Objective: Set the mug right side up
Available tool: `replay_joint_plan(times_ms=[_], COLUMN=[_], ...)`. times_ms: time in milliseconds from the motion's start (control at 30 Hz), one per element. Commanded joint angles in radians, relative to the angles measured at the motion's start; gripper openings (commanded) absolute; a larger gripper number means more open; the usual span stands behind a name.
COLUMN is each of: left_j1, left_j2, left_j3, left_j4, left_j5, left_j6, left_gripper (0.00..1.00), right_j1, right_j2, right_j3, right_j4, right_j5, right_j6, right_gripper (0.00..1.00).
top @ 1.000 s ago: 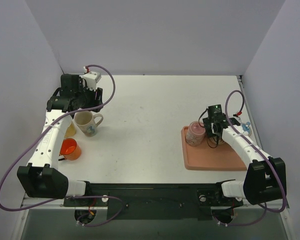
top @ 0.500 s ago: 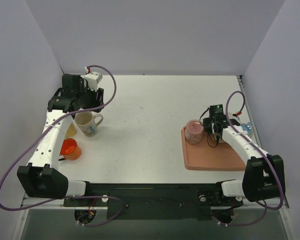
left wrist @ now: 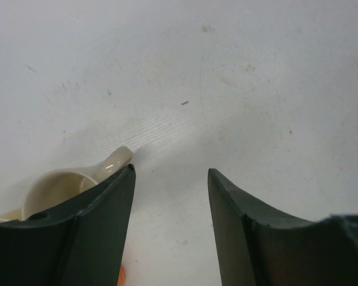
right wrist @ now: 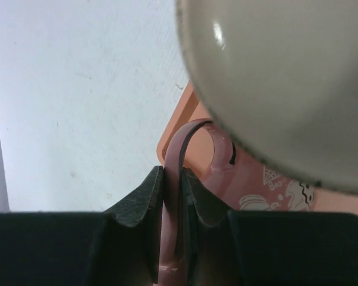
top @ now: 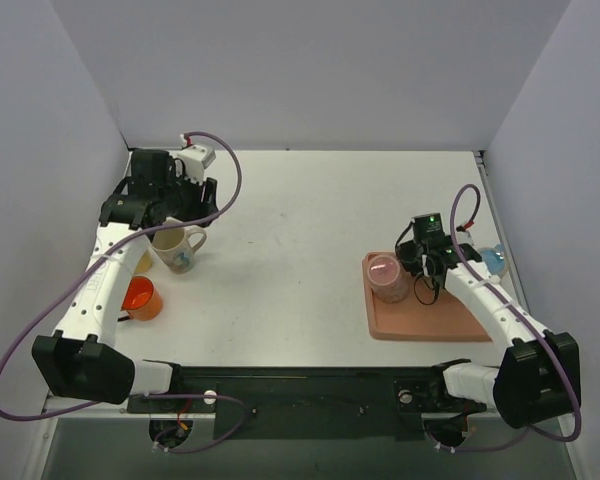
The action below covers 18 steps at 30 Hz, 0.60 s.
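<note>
Right gripper (right wrist: 172,199) is closed on the handle (right wrist: 188,138) of the pink mug (top: 387,272), shown at the tray's (top: 435,322) left end. Left gripper (left wrist: 170,174) is held open above the table (left wrist: 238,77).

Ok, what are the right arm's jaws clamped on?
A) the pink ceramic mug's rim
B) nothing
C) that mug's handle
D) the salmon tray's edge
C: the right wrist view shows the right gripper pinching the pink ceramic mug by its thin handle loop.
</note>
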Motion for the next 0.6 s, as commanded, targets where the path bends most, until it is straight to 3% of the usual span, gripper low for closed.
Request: replay_joint_plan(times_ms=[0,567], left_j1=[-0.024,-0.08], left_j2=[-0.041,-0.055], left_j3=[0.044,0.065], left_j4=[0.011,-0.01], left_j5=[0.047,0.096], left_j6=[-0.015,-0.014], left_gripper=[0.61,0.61], right_j1=[0.037,0.052], right_j2=[-0.075,-0.174], right_j3=[0.012,-0.052], right_j4=[-0.069,0.072], right_j5=[0.021,-0.125], right_j6=[-0.076,-0.41], right_gripper=[0.0,0.0])
